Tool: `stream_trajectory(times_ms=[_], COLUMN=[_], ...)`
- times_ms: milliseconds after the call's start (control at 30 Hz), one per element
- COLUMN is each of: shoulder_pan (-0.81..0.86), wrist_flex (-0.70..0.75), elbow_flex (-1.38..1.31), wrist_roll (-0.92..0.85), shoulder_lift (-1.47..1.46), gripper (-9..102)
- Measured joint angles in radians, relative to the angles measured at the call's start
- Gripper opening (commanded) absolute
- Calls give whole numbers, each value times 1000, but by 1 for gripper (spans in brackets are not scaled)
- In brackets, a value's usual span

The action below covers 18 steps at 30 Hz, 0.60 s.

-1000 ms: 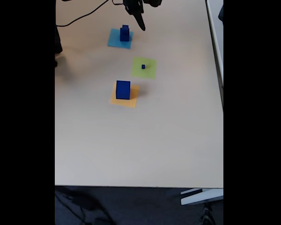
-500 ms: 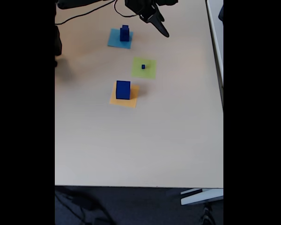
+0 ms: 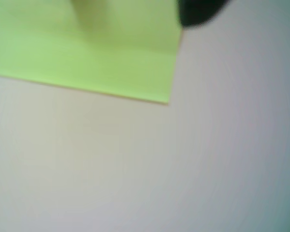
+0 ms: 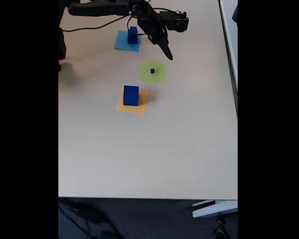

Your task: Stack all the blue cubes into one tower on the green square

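Observation:
In the fixed view the lime-green square (image 4: 158, 75) lies at mid-table with the smallest blue cube (image 4: 152, 70) on it. A medium blue cube (image 4: 133, 35) stands on a light-blue square (image 4: 122, 42) farther back. The largest blue cube (image 4: 131, 95) sits on an orange square (image 4: 137, 107) nearer the front. My black gripper (image 4: 168, 56) hangs just behind and right of the green square, its fingers wide open with nothing in them. The blurred wrist view has the green square (image 3: 87, 53) at upper left and a dark fingertip (image 3: 200, 12) at the top edge.
The arm (image 4: 109, 9) reaches in from the top left over the light-blue square, trailing a black cable (image 4: 84, 27). The beige table (image 4: 149, 154) is bare in its front half. Its right edge (image 4: 229, 55) runs beside a white rail.
The gripper swung from the top centre out to the right, then came forward, ending close behind the green square. More of the arm shows. The cubes have not moved.

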Motion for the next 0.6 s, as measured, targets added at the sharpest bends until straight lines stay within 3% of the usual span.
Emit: stream_trajectory(times_ms=[600], shoulder_pan=[20], wrist_flex=[-150], elbow_flex=[221], wrist_roll=[6], shoulder_lift=[-20], gripper=[37])
